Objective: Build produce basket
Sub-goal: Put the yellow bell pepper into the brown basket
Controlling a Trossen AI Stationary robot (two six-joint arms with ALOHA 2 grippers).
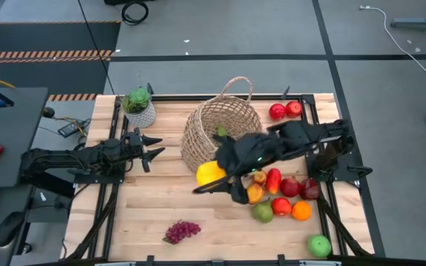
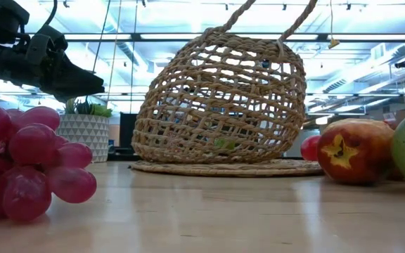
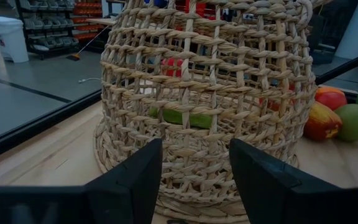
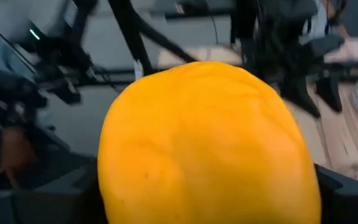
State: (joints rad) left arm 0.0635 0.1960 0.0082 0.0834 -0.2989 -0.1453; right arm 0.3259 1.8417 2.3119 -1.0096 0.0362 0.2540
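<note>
Looking straight down on the table, the wicker basket sits near the far middle, standing upright with its handle toward the far edge. The right gripper reaches across from the right side and clamps a yellow pepper just in front of the basket. The left gripper hangs over the left part of the table, pointed at the basket, its fingers parted and empty. A potted plant stands at the far left corner. Two red apples lie beyond the right arm. A cluster of fruit, with an orange and a green apple, lies to the front right. A grape bunch lies alone near the front edge.

At table height, the basket stands upright on a flat woven base. The grapes fill the near left, and a red and yellow fruit sits at the right. The plant pot stands behind.

From the left wrist, two dark fingers stand apart, close to the basket wall; a green piece shows inside through the weave.

From the right wrist, the pepper fills the frame, held between the fingers.
</note>
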